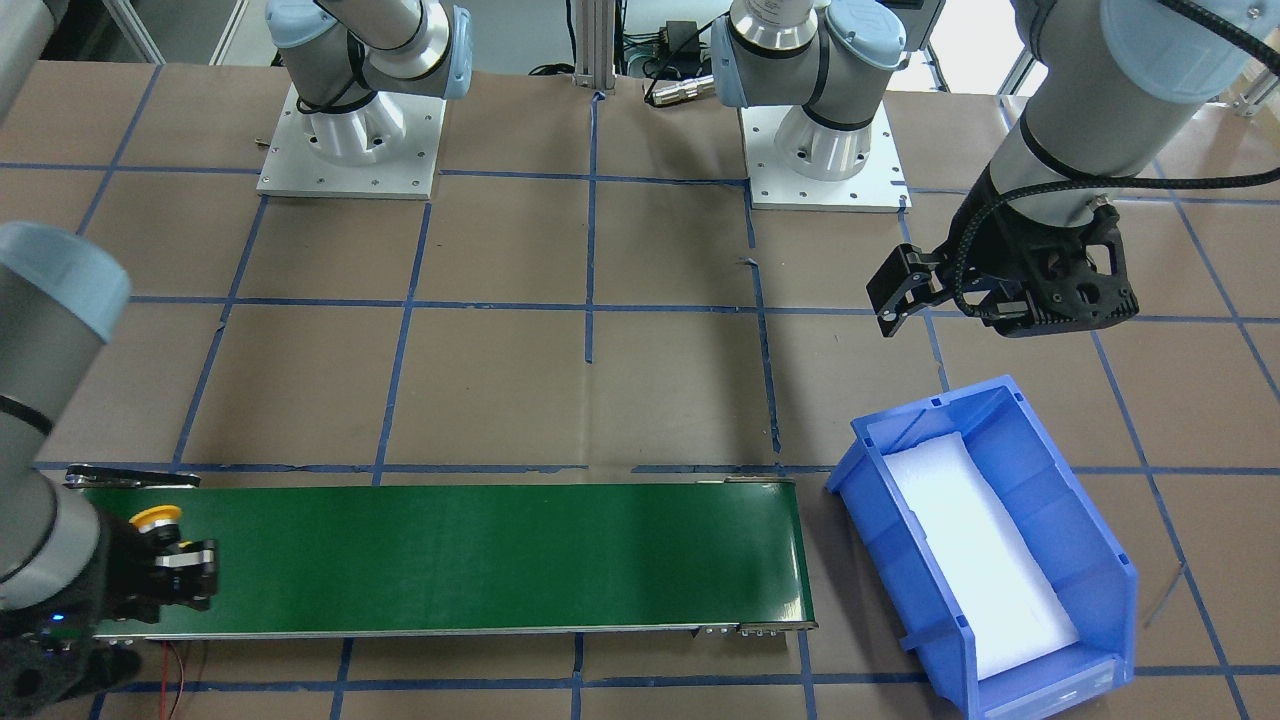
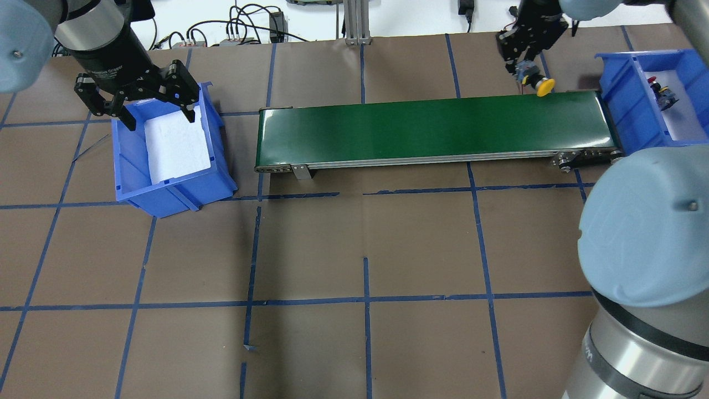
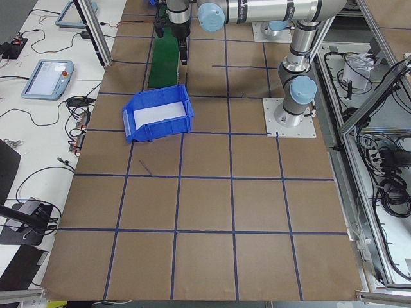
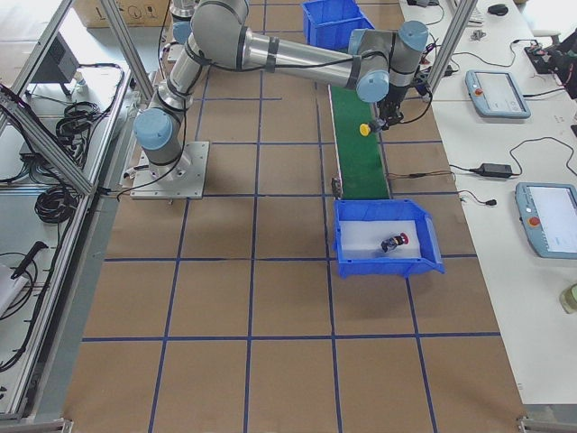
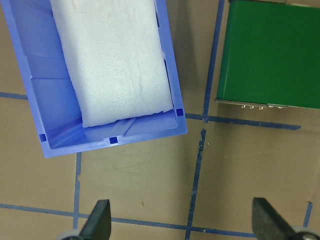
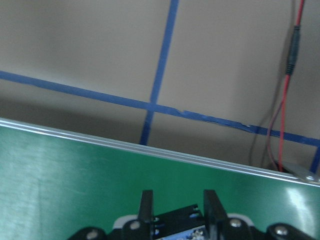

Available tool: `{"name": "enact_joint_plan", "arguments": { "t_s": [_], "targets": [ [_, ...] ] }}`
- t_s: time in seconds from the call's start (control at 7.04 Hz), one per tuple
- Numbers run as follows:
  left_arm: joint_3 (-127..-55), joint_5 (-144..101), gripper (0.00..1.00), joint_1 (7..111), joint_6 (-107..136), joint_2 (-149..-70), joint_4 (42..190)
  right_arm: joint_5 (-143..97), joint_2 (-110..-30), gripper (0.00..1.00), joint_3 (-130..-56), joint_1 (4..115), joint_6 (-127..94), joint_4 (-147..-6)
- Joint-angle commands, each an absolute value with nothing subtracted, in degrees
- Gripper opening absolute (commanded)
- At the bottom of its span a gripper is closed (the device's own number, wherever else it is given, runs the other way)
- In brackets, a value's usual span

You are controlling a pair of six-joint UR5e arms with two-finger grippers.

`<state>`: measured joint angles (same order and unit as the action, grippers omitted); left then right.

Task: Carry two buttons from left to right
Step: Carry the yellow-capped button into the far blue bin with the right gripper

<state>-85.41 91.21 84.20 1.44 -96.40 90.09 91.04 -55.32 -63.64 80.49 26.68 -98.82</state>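
Note:
The yellow button (image 2: 544,86) is held by my right gripper (image 2: 526,71), which is shut on its black body just above the right end of the green conveyor belt (image 2: 432,124), near the belt's far edge. It also shows in the front-facing view (image 1: 158,519) and the exterior right view (image 4: 364,129). The red button (image 2: 660,91) lies on white foam in the right blue bin (image 2: 615,83). My left gripper (image 2: 159,119) is open and empty above the left blue bin (image 2: 166,194), which holds only white foam (image 5: 115,60).
The belt runs between the two bins. A red and black wire (image 6: 287,90) lies on the brown table just past the belt's far edge, near its right end. Both arm bases (image 1: 350,150) stand on white plates behind the belt.

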Motion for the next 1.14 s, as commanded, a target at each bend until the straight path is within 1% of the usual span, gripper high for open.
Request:
{"name": "enact_joint_plan", "arguments": {
  "t_s": [0.0, 0.28, 0.99],
  "targets": [
    [-85.4, 91.1, 1.0, 84.5, 1.5, -96.7, 90.1, 91.2, -56.6, 0.05, -63.7, 71.0, 40.6, -97.2],
    [-85.1, 91.0, 1.0, 84.2, 1.4, -96.6, 90.1, 91.2, -56.8, 0.05, -63.3, 64.9, 48.5, -98.1],
    [-85.3, 91.0, 1.0, 84.1, 1.4, -96.5, 90.1, 90.9, -52.9, 0.05, -63.3, 57.7, 56.5, -102.8]
  ]
}}
